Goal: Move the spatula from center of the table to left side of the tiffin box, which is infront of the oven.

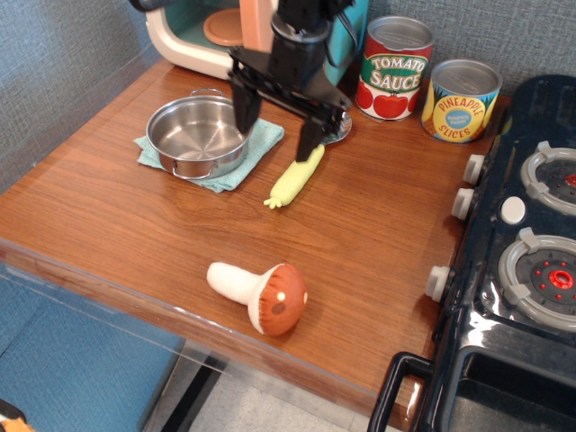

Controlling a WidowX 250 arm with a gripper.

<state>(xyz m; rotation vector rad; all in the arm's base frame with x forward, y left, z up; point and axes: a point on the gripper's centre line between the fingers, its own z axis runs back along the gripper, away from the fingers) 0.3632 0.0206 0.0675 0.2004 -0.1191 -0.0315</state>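
The spatula [297, 175] lies on the brown table [162, 225], its yellow-green handle pointing toward me and its metal bowl partly hidden behind my gripper. My black gripper [277, 124] hangs open and empty above the spatula's far end, one finger over the cloth, the other over the handle. The steel tiffin box [196, 135] sits on a teal cloth left of the gripper, in front of the teal oven [193, 31].
A tomato sauce can [394, 67] and a pineapple can [461, 99] stand at the back right. A toy mushroom [261, 295] lies near the front edge. A dark blue stove [513, 270] fills the right side.
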